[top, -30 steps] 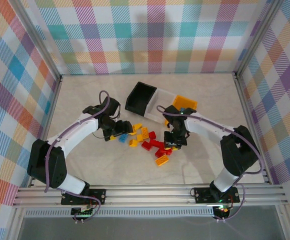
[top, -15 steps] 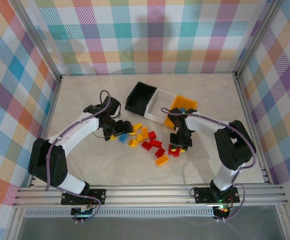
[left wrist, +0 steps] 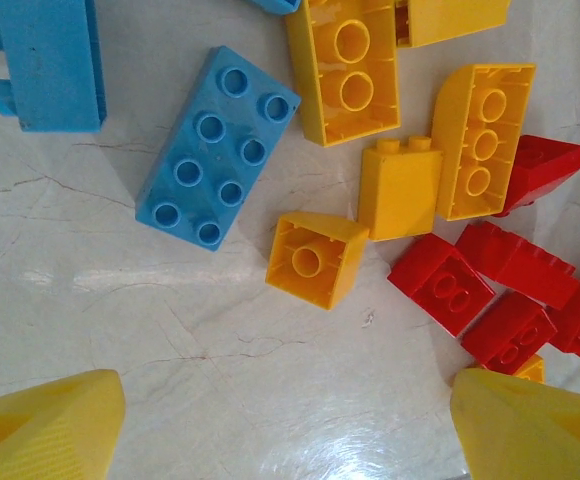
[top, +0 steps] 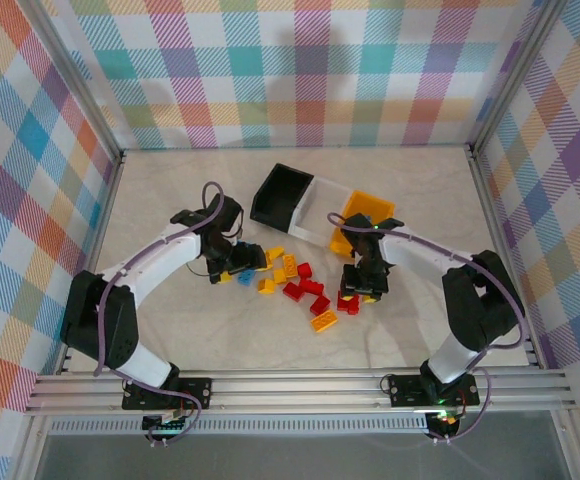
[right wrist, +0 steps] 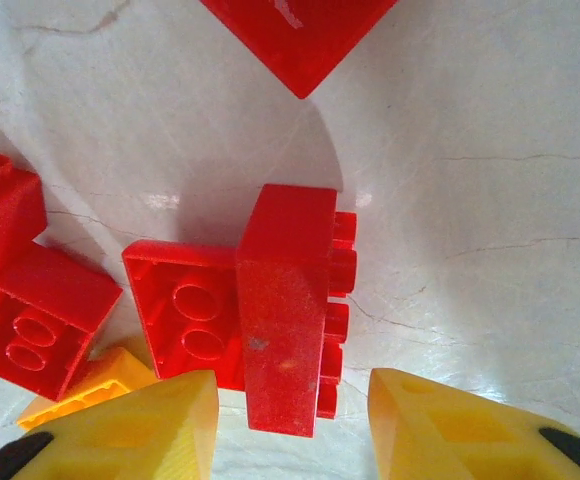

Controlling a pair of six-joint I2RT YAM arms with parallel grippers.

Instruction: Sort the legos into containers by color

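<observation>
Left gripper [left wrist: 285, 400] is wide open and holds nothing, with only bare table [left wrist: 120, 300] between its yellow fingers [left wrist: 45, 425]. Ahead of its tips sits a small yellow brick [left wrist: 315, 258], upside down. Further ahead and toward the left finger is a blue 2x4 brick [left wrist: 218, 148], studs up, with a second blue brick [left wrist: 45, 60] beyond it. Ahead and toward the right finger are more yellow legos [left wrist: 400, 190] and a cluster of red legos [left wrist: 440, 283], the nearest just off the right fingertip. Right gripper [right wrist: 292, 385] is partly open and grips nothing. A red brick [right wrist: 285, 310] stands on edge between the fingers [right wrist: 130, 425], studs toward the right finger, with a visible gap to each pad. A flat red brick [right wrist: 185, 320], underside up, touches it on the left-finger side, and an orange brick [right wrist: 85, 390] lies beyond the left finger. In the top view the left gripper [top: 228, 262] is at one end of the lego scatter [top: 295, 280] and the right gripper [top: 358, 290] at the other. The joined bins are beyond both: the yellow-orange bin [top: 370, 203] is closest to the right gripper, then the white bin [top: 320, 205], then the black bin [top: 282, 195].
</observation>
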